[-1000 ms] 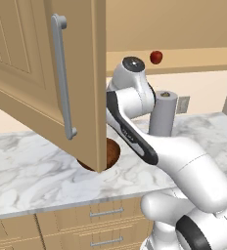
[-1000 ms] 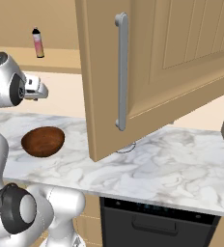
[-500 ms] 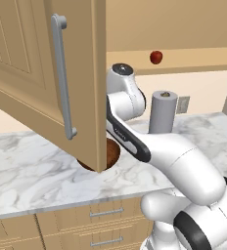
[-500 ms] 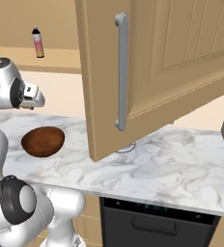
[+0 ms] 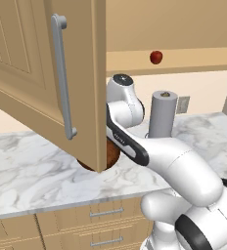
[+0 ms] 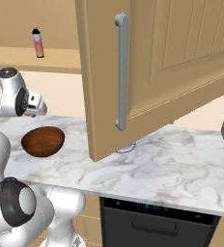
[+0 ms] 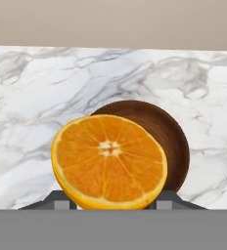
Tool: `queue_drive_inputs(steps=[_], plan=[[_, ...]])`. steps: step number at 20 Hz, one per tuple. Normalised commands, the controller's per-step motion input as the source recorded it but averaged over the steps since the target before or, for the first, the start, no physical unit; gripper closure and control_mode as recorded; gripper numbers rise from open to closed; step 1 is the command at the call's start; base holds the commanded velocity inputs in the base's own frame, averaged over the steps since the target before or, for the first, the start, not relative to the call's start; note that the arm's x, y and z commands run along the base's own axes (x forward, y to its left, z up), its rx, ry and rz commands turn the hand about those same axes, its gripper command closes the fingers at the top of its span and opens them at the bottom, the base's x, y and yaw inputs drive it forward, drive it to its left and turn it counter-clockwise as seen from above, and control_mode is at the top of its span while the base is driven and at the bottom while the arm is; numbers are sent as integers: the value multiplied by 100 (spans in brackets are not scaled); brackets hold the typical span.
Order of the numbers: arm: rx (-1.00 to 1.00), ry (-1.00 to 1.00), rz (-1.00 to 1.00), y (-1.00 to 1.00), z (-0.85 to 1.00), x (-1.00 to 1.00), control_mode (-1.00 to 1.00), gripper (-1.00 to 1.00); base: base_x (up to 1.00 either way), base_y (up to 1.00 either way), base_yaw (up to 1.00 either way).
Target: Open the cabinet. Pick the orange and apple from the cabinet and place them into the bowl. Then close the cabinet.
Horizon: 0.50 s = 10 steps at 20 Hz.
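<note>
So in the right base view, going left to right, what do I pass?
Pink bottle on the shelf, then the bowl on the counter, then the cabinet door's grey handle.

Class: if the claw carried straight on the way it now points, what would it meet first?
Most likely the bowl, which lies past the orange held in the claw; depth is unclear, so this is a judgement.
</note>
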Motion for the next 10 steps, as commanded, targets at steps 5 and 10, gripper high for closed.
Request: queue_drive_inputs(steps=[5, 10], plan=[[3, 2, 0, 0, -34, 4, -100, 100, 0, 0, 0], [2, 8, 0, 0, -35, 0, -100, 100, 0, 0, 0]])
